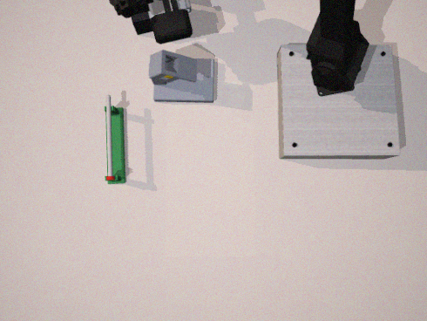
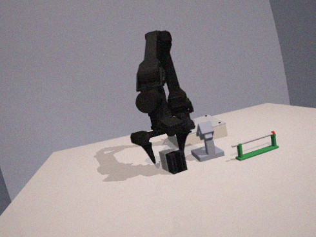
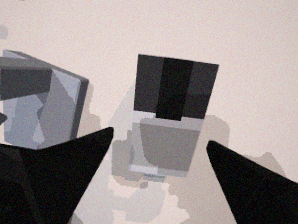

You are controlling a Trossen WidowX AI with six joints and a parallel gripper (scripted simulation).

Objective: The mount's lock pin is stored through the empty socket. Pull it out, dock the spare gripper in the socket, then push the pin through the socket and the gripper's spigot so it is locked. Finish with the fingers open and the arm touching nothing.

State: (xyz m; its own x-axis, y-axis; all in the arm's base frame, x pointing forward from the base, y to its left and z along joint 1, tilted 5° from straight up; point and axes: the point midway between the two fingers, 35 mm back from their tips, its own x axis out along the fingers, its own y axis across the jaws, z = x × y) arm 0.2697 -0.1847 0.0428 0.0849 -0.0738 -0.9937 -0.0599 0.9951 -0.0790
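My gripper (image 2: 168, 157) (image 3: 160, 138) is open and empty. In the wrist view its fingertips stand left and right of the spare gripper (image 2: 174, 162) (image 3: 172, 142), a block with a grey body and black grooved end. Whether they touch it I cannot tell. The grey-blue mount (image 1: 183, 91) (image 2: 209, 146) (image 3: 62, 107) stands beside it, with a tilted socket head on a post; no pin shows through the socket. The lock pin (image 1: 109, 140) (image 2: 255, 140), a thin pale rod with a red head (image 1: 110, 178) (image 2: 273, 132), lies across the posts of a green rack (image 1: 118, 144) (image 2: 258, 152).
A large pale block with dark corner holes (image 1: 340, 126) (image 2: 222, 130) carries the arm's base. In the top view the arm's black parts cover the top edge near the mount and hide most of the spare gripper. The green rack stands on the mount's far side from the spare gripper.
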